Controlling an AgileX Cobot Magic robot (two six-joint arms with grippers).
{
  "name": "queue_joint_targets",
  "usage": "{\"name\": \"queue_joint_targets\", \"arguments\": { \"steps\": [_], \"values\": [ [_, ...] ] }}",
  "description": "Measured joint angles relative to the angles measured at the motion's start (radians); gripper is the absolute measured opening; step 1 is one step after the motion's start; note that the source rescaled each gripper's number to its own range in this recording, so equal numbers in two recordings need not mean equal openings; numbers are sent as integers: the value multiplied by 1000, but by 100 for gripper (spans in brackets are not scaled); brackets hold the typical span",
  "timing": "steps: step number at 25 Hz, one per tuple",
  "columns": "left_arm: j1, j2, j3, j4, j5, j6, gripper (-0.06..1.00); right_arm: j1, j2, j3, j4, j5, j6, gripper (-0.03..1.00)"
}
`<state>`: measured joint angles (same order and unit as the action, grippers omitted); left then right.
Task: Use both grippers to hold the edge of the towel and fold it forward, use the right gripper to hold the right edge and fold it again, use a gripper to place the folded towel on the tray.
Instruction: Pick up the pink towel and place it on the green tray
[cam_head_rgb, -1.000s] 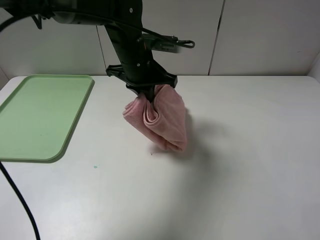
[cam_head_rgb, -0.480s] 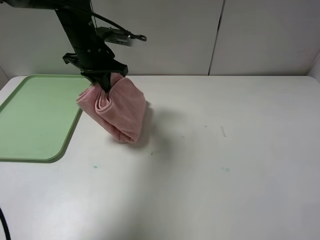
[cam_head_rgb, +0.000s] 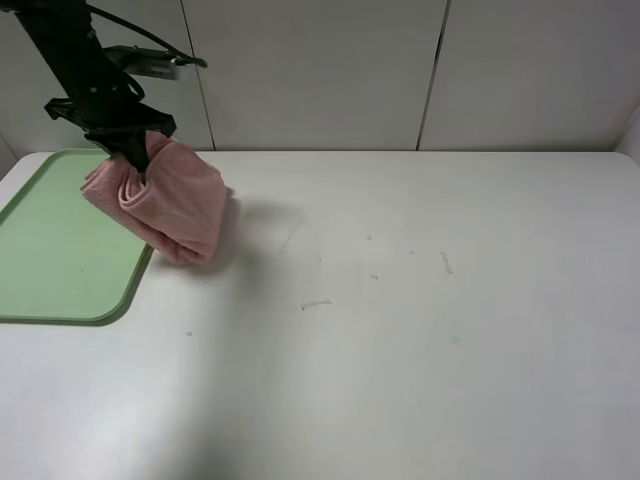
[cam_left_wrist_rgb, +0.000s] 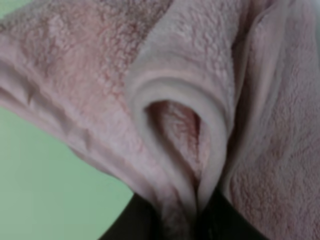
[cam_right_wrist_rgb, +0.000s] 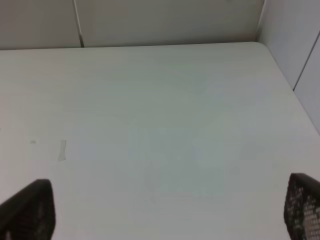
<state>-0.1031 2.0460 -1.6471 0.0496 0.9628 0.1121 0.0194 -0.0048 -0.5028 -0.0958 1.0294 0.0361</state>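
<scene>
Exterior high view: you see the left claw (cam_head_rgb: 135, 158) clenched on the bunched top of the towel (cam_head_rgb: 165, 200), which hangs from it in a folded pink bundle. The bundle straddles the right-hand rim of the tray (cam_head_rgb: 60, 255): its left part is over the green surface and its right part is over the white tabletop (cam_head_rgb: 400, 330). Whether the lowest fold touches the tabletop or hangs just clear of it, you cannot tell. The black arm (cam_head_rgb: 75, 55) rises from the claw to the upper left corner of the view, with a cable beside it. A few faint marks show on the tabletop to the right of the towel.

Left wrist view: you look straight along the claw into the towel (cam_left_wrist_rgb: 190, 75). The hemmed edge of the towel (cam_left_wrist_rgb: 175, 92) curls in a loop and narrows down between the two dark fingers (cam_left_wrist_rgb: 127, 222), which pinch the cloth. Green tray (cam_left_wrist_rgb: 45, 185) fills the area behind the cloth on one side.

Right wrist view: you see the right claw (cam_right_wrist_rgb: 165, 210) spread wide and grasping nothing, with only its two black fingertips (cam_right_wrist_rgb: 27, 210) showing at the edges. It faces bare tabletop (cam_right_wrist_rgb: 150, 115), well apart from the towel.
</scene>
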Motion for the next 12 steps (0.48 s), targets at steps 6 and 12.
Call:
{"name": "queue_joint_targets", "arguments": {
  "steps": [6,12],
  "values": [
    [108,2,49,0,-50,26,12,0,0,0,0,0,0,100],
    [172,9,113,24,-132,27,12,0,0,0,0,0,0,100]
  ]
}}
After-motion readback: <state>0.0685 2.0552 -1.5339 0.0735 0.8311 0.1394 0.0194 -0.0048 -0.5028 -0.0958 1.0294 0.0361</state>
